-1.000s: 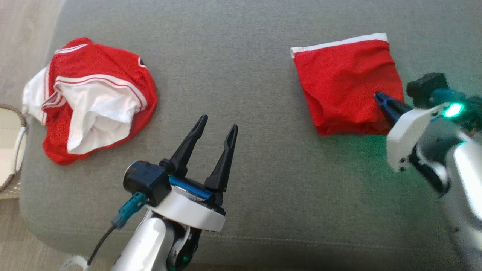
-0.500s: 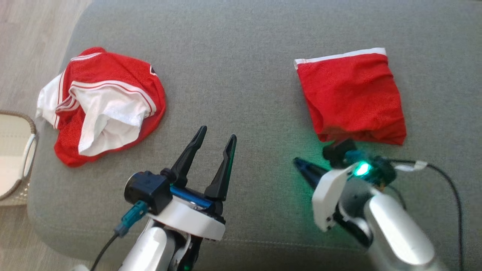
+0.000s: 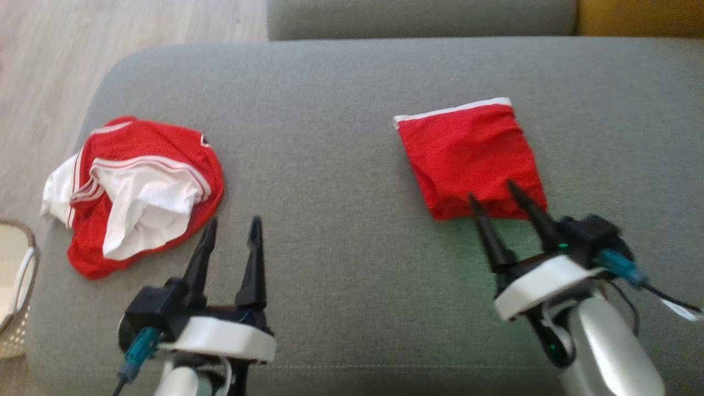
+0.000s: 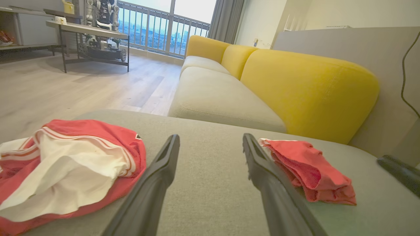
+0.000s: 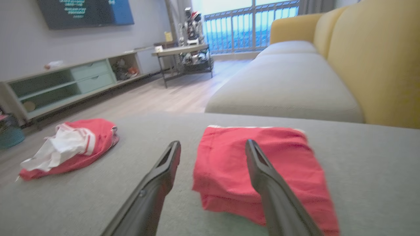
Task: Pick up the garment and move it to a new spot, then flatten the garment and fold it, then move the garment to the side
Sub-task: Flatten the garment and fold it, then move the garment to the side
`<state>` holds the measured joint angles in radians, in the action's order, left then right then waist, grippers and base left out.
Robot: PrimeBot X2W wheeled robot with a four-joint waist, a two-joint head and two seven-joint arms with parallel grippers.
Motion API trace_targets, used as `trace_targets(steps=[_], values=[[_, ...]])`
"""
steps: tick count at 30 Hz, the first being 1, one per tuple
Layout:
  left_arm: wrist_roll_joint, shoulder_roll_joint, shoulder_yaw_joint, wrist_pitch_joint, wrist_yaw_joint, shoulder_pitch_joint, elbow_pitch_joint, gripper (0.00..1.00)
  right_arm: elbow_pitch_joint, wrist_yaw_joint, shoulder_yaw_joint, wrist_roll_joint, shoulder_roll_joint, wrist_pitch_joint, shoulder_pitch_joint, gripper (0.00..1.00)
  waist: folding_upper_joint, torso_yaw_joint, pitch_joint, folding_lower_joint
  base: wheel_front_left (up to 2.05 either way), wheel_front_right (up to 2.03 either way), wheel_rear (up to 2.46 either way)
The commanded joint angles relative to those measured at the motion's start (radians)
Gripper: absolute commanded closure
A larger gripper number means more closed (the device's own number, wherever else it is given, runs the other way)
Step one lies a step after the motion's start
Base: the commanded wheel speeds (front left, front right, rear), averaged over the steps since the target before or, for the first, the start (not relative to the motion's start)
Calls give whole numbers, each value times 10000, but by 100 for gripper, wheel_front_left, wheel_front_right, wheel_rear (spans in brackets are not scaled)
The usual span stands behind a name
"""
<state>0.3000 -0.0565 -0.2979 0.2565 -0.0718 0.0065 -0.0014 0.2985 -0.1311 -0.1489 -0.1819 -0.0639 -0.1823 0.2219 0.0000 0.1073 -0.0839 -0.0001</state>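
since a second ago the right claw (image 3: 491, 191) has opened by the folded red garment (image 3: 467, 157) and swung round. then it was pinched shut just off the cloth's near left corner; now its fingers stand wide apart and empty, tips hanging over the garment's near edge. the head camera has tilted too, so the shift of the whole scene is not the things moving. the left claw (image 3: 234, 221) is also wide and holds nothing, pointing across bare grey cushion (image 3: 341, 137).

the folded garment lies flat just ahead of the right claw, white hem on its far side, well to the right of the left claw. that reads as the set-aside spot, so this piece looks done. a crumpled red and white garment (image 3: 143, 192) sits ahead and left of the left claw, close to the cushion's rounded left edge, with a basket (image 3: 16, 297) beyond that edge. between the two claws the cushion is open, likely room to spread the next piece.
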Motion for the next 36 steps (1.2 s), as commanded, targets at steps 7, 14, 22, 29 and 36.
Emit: trace_targets(steps=[7, 14, 22, 29, 36], values=[[-791, -156, 1073, 53, -226, 568, -302, 0, -475, 4, 1110, 380, 133, -784, -470, 0, 0, -519, 893, 1, 0, 0, 0], [-2168, -341, 1285, 53, -239, 1081, -909, 0, -1037, 4, 1557, 931, 135, -792, -1338, 0, 0, -690, 1107, 1, 0, 0, 0], [-2243, -237, 1448, 53, -80, 1500, -691, 0, -1043, 4, 1472, 1180, 136, -794, -1960, 0, 0, -693, 1260, 1, 0, 0, 0], [-2215, -140, 1619, 53, 36, 1490, -415, 0, -910, 4, 1418, 1180, 136, -794, -2022, 0, 0, -660, 1316, 1, 0, 0, 0], [-2242, -59, 1666, 53, 95, 1448, -227, 0, -833, 4, 1437, 1167, 137, -794, -1971, 0, 0, -649, 1300, 1, 0, 0, 0]])
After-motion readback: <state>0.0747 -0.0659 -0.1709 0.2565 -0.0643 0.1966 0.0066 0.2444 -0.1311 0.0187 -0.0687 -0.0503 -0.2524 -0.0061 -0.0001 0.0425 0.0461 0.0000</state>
